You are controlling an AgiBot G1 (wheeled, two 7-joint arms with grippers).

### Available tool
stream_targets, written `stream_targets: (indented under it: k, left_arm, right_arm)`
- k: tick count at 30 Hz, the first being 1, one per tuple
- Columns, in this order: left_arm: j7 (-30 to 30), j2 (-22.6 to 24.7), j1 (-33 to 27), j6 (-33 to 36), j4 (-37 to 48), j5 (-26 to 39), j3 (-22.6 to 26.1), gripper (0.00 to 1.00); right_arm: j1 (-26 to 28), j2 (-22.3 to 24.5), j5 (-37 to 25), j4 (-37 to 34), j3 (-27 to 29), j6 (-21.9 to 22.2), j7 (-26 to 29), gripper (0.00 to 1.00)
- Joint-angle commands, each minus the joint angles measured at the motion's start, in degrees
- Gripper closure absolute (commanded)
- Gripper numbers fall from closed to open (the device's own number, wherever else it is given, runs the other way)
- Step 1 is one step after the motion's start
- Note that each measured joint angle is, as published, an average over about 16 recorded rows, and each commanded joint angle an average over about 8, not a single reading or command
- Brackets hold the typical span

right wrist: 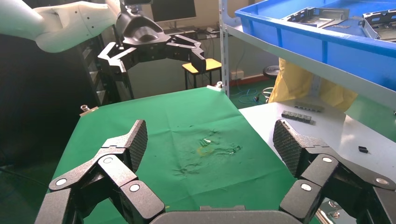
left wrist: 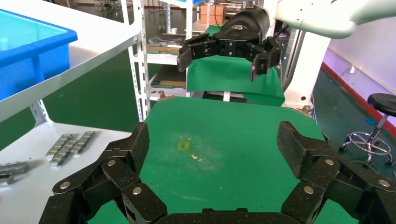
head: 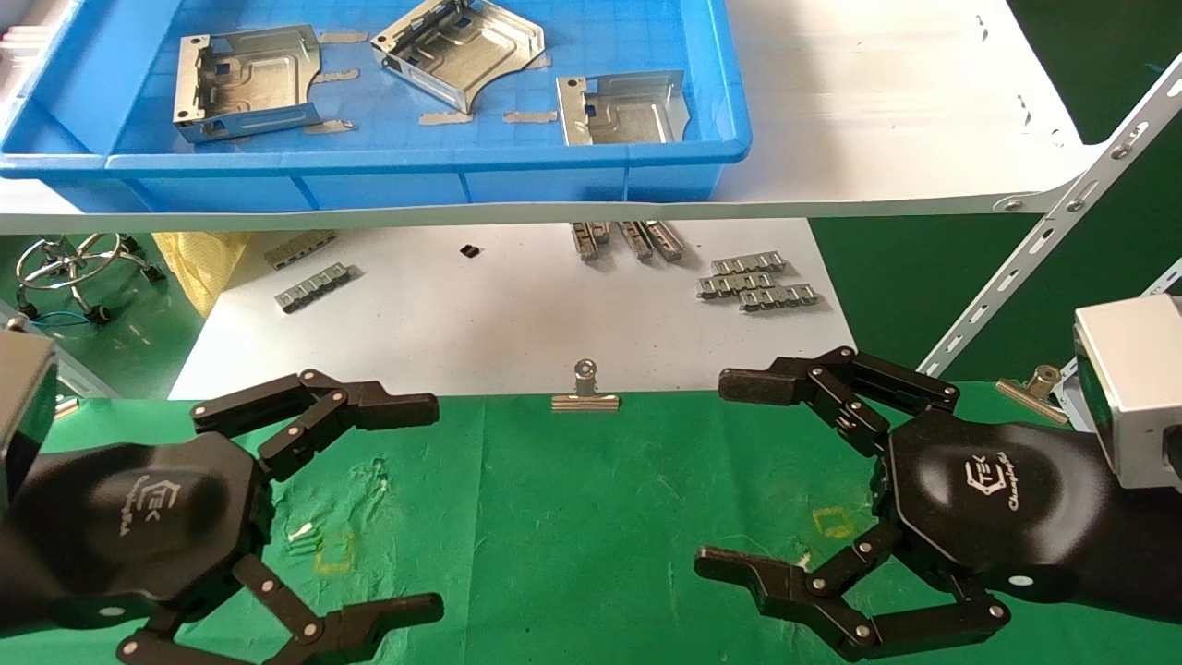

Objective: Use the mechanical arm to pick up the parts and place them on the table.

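Note:
Three silvery sheet-metal parts lie in the blue tray [head: 517,171] on the upper white shelf: one at the left [head: 247,81], one tilted in the middle [head: 457,48], one at the right [head: 621,109]. My left gripper [head: 420,506] hovers open and empty over the green cloth table [head: 572,517] at the near left. My right gripper [head: 729,476] hovers open and empty over the cloth at the near right. In the left wrist view my own gripper [left wrist: 212,144] is open, with the right gripper [left wrist: 229,53] farther off. In the right wrist view my own gripper [right wrist: 210,140] is open, with the left gripper [right wrist: 154,51] beyond.
The white shelf [head: 877,120] overhangs a lower white board [head: 480,314] carrying several small grey ridged strips [head: 757,282]. A silver binder clip [head: 585,392] holds the cloth's far edge; another [head: 1034,388] sits at the right. A slotted metal brace [head: 1062,231] slants at the right. A yellow cloth [head: 199,259] hangs at left.

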Motion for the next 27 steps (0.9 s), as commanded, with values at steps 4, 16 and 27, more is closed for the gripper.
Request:
stream_targets:
  k: [4, 16, 27]
  left_arm:
    - [0.0, 0.0, 0.0, 0.0, 0.0, 0.0, 0.0, 0.0]
    - [0.0, 0.0, 0.0, 0.0, 0.0, 0.0, 0.0, 0.0]
    - [0.0, 0.0, 0.0, 0.0, 0.0, 0.0, 0.0, 0.0]
  right_arm:
    - [0.0, 0.0, 0.0, 0.0, 0.0, 0.0, 0.0, 0.0]
    - [0.0, 0.0, 0.0, 0.0, 0.0, 0.0, 0.0, 0.0]
    - [0.0, 0.0, 0.0, 0.0, 0.0, 0.0, 0.0, 0.0]
